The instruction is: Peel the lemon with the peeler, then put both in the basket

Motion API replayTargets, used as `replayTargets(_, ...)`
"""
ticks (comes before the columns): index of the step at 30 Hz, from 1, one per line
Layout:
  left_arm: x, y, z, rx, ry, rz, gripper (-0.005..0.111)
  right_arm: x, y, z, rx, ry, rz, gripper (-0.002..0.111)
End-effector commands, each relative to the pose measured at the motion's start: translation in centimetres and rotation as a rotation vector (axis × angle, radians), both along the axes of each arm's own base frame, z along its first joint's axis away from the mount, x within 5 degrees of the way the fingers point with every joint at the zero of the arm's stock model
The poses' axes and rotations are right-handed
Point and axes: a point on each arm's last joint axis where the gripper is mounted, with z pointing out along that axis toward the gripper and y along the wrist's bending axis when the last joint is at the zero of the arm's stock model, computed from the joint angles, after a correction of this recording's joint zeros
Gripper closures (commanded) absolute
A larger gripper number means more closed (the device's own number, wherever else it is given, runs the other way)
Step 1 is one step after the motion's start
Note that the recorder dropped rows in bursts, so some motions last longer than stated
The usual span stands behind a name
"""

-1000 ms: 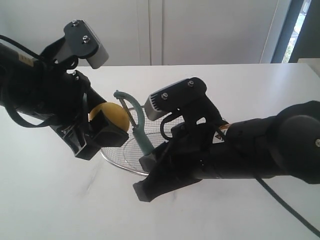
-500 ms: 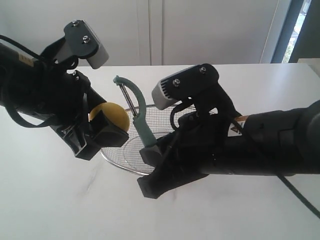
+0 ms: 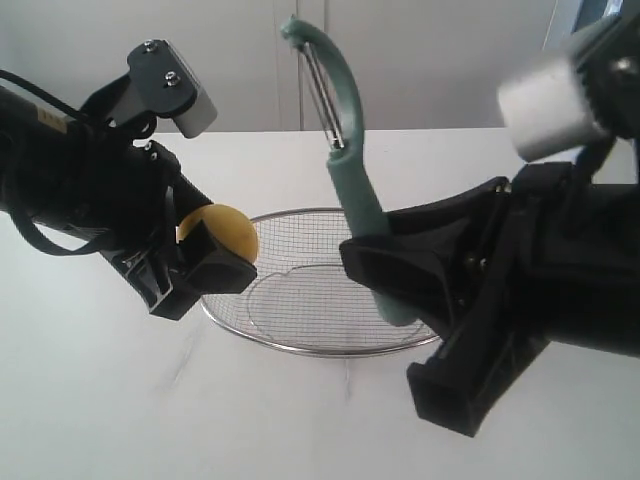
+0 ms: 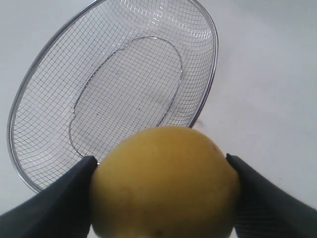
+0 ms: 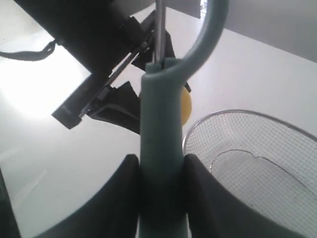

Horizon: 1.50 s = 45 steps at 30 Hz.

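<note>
Lemon (image 3: 233, 229) half hidden, pinched by left fingers (image 3: 215, 266) | peeler (image 3: 350, 180) handle partly hidden, clamped in right fingers (image 5: 118, 198)

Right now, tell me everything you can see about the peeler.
The peeler is slim, with a pale teal-green, plastic-looking handle curving into an arch over a thin metal blade. It stands nearly upright, blade end up, held clear of the table. The right gripper is shut on its lower handle; nothing else touches it.
</note>
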Motion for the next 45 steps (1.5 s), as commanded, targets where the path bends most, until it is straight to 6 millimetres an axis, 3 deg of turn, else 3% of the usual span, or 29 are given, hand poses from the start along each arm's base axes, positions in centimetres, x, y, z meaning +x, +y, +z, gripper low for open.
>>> replayTargets(1, -0.2, 0.0, 0.1, -0.011, 0.016, 0.001, 0.107, 1.0, -1.3, -0.9, -0.054, -0.022, -0.13, 0.108)
replayTargets(7, -0.2, 0.0, 0.1, -0.011, 0.016, 0.001, 0.107, 5.0, -2.1, -3.3, -0.203, 0.006, -0.335, 0.108)
replayTargets(15, -0.2, 0.0, 0.1, -0.011, 0.016, 0.001, 0.107, 9.2, 1.8, -8.4, -0.205, 0.172, -0.322, 0.108)
replayTargets(21, -0.2, 0.0, 0.1, -0.012, 0.015, 0.001, 0.107, 8.7, 4.6, -9.8, -0.207, 0.174, -0.223, 0.108)
replayTargets(28, -0.2, 0.0, 0.1, -0.012, 0.014, 0.002, 0.107, 7.5, 6.7, -9.3, -0.182, 0.166, -0.147, 0.108)
replayTargets(45, -0.2, 0.0, 0.1, -0.012, 0.014, 0.002, 0.107, 6.4, 7.7, -9.2, -0.17, 0.18, -0.107, 0.108)
